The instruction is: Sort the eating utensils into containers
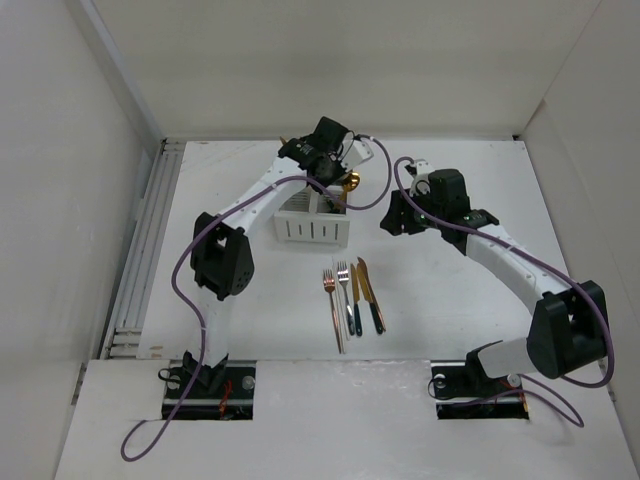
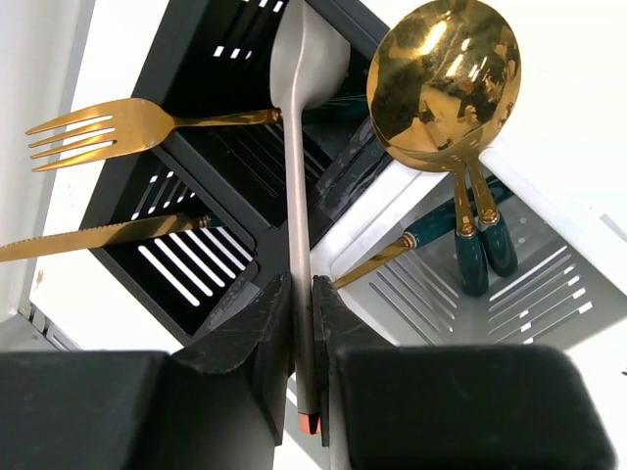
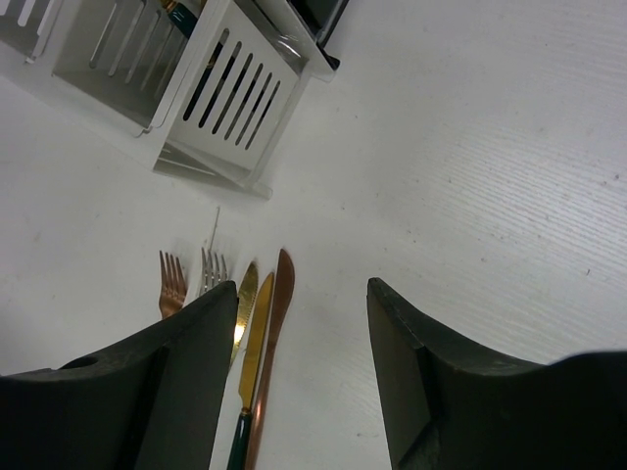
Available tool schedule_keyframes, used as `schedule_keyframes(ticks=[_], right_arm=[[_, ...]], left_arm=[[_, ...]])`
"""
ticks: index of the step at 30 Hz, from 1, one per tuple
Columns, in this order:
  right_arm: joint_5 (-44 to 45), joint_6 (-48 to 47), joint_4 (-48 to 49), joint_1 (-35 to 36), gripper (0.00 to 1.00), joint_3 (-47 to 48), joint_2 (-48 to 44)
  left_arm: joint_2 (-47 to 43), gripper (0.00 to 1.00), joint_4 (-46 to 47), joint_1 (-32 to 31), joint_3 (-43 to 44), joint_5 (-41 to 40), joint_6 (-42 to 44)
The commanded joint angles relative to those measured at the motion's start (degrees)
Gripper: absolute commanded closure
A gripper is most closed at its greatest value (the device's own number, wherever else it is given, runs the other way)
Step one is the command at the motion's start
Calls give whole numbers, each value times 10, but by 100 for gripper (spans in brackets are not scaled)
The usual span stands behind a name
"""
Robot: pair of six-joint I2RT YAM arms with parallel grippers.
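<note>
My left tool (image 2: 302, 299) pinches the handle of a pale spoon (image 2: 299, 176) over the black container (image 2: 196, 264), beside the white container (image 2: 549, 294) holding gold spoons (image 2: 446, 83). My right tool (image 3: 302, 333) hangs spread above forks and knives (image 3: 255, 333) lying on the tabletop (image 3: 470, 176).

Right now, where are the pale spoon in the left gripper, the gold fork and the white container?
pale spoon (image 2: 299, 225): left wrist view, mid-handle.
gold fork (image 2: 127, 122): left wrist view, head just behind the tines.
white container (image 2: 549, 294): left wrist view, slotted panel.
</note>
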Motion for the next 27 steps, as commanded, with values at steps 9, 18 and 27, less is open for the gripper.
schedule_keyframes(ticks=[9, 18, 27], right_arm=[[-12, 12, 41, 0, 41, 3, -15], [5, 27, 41, 11, 41, -8, -31], [17, 33, 41, 43, 41, -2, -48]], left_arm=[[-61, 100, 32, 3, 8, -1, -47], [-86, 100, 64, 3, -34, -1, -53], [-172, 100, 135, 19, -79, -1, -114]])
